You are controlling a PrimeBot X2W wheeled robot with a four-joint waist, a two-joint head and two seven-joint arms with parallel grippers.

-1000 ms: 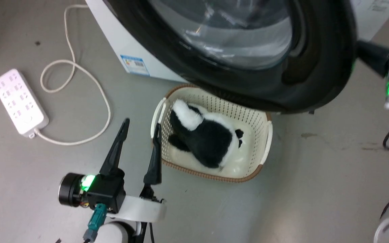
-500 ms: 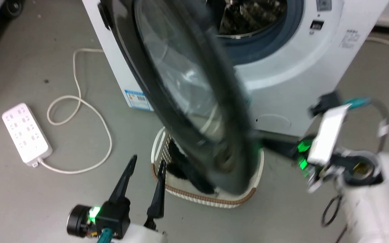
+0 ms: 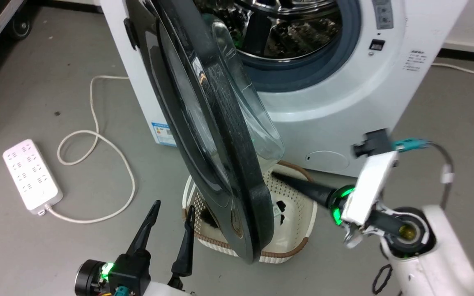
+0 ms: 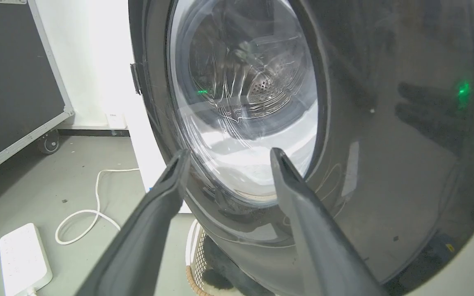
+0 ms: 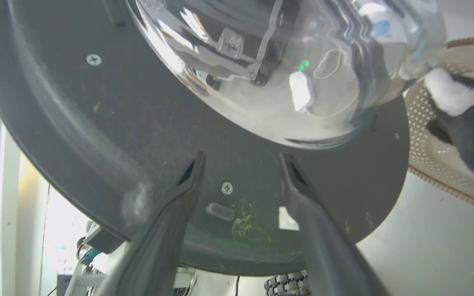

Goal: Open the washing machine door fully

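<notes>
The washing machine door [image 3: 224, 135] stands swung out from the white washing machine [image 3: 343, 102], seen nearly edge-on, with its glass bowl [image 3: 257, 119] bulging toward the drum mouth [image 3: 286, 37]. My right gripper [image 3: 276, 175] points left at the door's inner side near its lower free edge. In the right wrist view this gripper [image 5: 242, 156] is open, its tips close to the door's dark inner face [image 5: 97, 123]; I cannot tell whether they touch. My left gripper [image 3: 172, 207] is open and empty, and faces the door's glossy outer face [image 4: 385, 164] from the floor side.
A cream basket [image 3: 302, 222] holding a black and white plush toy [image 5: 463, 123] sits on the floor under the door's lower edge. A white power strip [image 3: 31, 176] and its looped cable [image 3: 97, 139] lie left. A black wheeled case [image 4: 11, 82] stands far left.
The head camera has lifted and shifted. The door has swung from facing me to edge-on, away from the drum mouth, and the right gripper has followed along its inner side. The left gripper stays low.
</notes>
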